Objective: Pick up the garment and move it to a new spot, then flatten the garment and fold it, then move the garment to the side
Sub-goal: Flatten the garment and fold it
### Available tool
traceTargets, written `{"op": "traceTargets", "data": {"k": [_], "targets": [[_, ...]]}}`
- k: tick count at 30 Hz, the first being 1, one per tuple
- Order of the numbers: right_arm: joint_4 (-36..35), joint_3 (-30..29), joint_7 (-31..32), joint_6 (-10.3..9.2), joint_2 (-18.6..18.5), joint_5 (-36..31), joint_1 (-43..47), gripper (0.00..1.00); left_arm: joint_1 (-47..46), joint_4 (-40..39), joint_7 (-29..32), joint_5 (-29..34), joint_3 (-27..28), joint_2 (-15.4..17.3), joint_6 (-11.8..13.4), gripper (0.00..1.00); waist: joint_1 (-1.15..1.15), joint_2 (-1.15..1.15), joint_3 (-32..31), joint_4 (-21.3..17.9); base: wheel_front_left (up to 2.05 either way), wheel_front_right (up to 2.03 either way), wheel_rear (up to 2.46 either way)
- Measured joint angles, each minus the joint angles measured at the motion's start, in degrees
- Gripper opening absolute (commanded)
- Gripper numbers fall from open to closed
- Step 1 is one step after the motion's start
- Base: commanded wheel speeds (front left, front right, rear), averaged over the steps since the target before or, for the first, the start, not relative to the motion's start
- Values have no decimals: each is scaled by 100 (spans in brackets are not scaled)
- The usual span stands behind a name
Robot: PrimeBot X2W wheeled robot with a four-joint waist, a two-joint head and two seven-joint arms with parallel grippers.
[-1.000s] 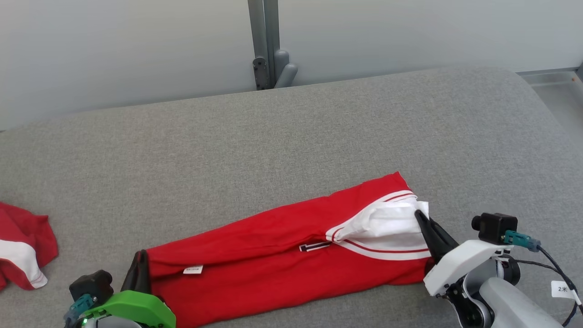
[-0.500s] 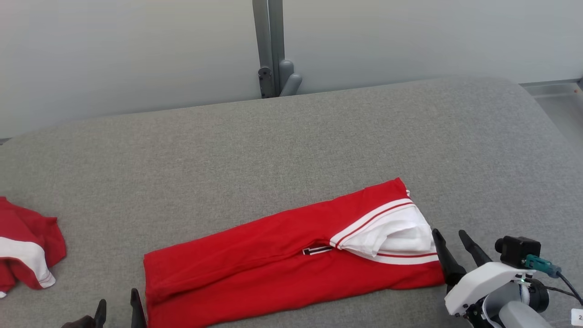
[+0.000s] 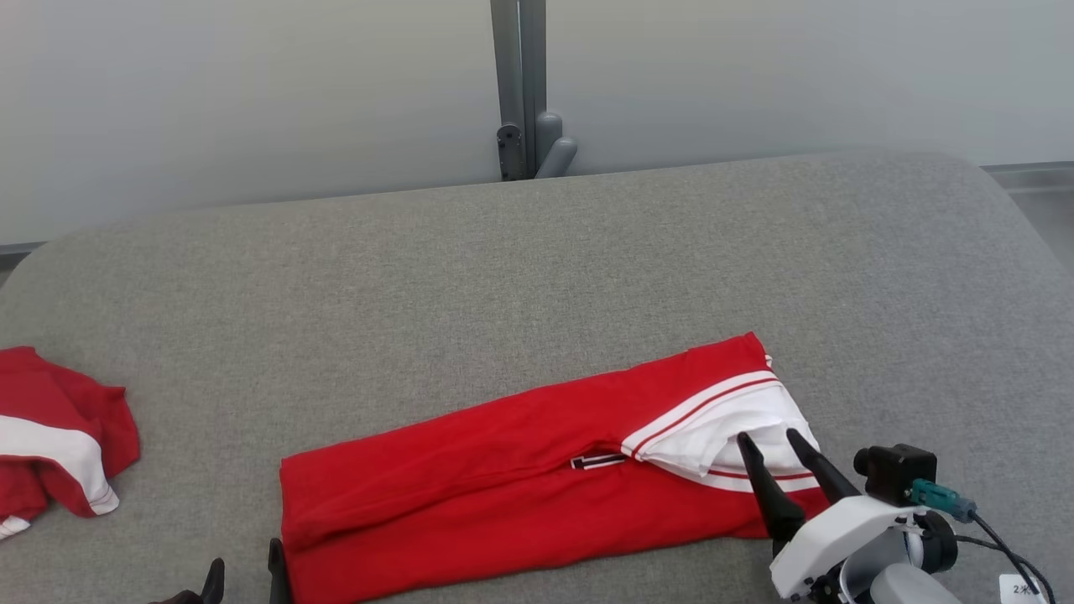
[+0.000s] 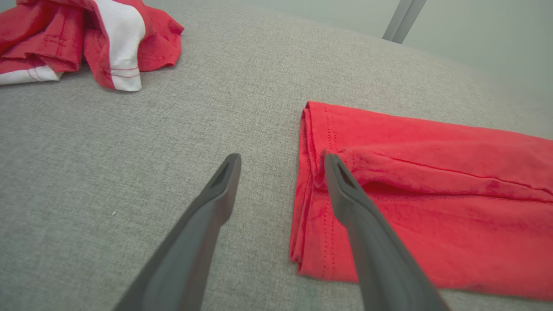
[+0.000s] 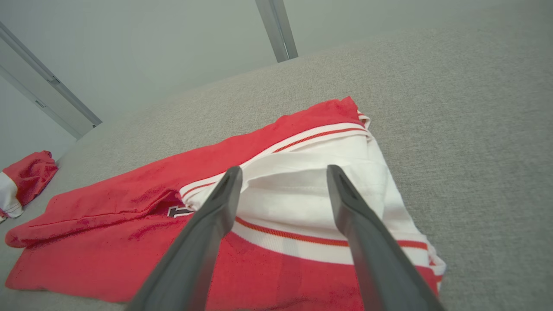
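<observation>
Head view: left gripper (image 3: 243,572) and right gripper (image 3: 768,438) are spread wide, holding nothing, at the shirt's (image 3: 503,478) ends, near the cushion's (image 3: 587,252) front edge.

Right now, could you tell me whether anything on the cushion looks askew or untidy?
Yes. The folded red garment lies slanted on the grey cushion, and its white striped end gapes open instead of lying flat. A second red-and-white garment sits crumpled at the left edge.

Beyond the folded garment (image 3: 537,478) and to its right you have bare grey cushion (image 3: 587,268), open for a pass. Well to its left a crumpled red-and-white cloth (image 3: 59,436) blocks the way; far behind the garment a grey post (image 3: 520,84) stands past the cushion's edge.
</observation>
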Motion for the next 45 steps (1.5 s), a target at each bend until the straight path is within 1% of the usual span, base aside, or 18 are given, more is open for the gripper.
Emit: {"op": "traceTargets", "data": {"k": [5,10,13,16,20,24,26,30,33,41,45], "targets": [[65,-47,51,0,-153,-172,-260,100,12,21,0,-65,-45,0,31,100,0,0,49,0,0,0,0],[104,-20,292,0,-368,-344,-456,100,12,49,0,-142,-134,0,31,100,0,0,89,17,0,0,0],[119,22,476,0,-566,-488,-621,100,8,74,0,-213,-175,0,33,100,0,0,114,24,0,0,0],[148,41,689,0,-731,-517,-714,100,4,78,0,-245,-220,0,38,100,0,0,143,30,0,0,0],[218,-59,811,0,-924,-472,-727,100,2,87,0,-271,-246,0,40,100,0,0,181,52,0,0,0],[358,-256,803,0,-926,-336,-724,100,-2,85,0,-291,-270,0,57,100,0,0,238,54,0,0,0],[446,-318,788,0,-870,-229,-723,100,-9,85,0,-301,-285,0,57,100,0,0,274,49,0,0,0],[587,-327,734,0,-771,-93,-730,100,-53,92,0,-299,-304,0,56,100,0,0,352,46,0,0,0],[678,-301,664,0,-762,-75,-787,100,-126,98,0,-283,-325,0,52,100,0,0,397,57,0,0,0],[672,8,528,0,-751,23,-906,100,-136,102,0,-270,-370,0,55,100,0,0,413,95,0,0,0],[465,396,511,0,-831,51,-937,100,-133,130,0,-280,-390,0,55,100,0,0,393,100,0,0,0]]}}
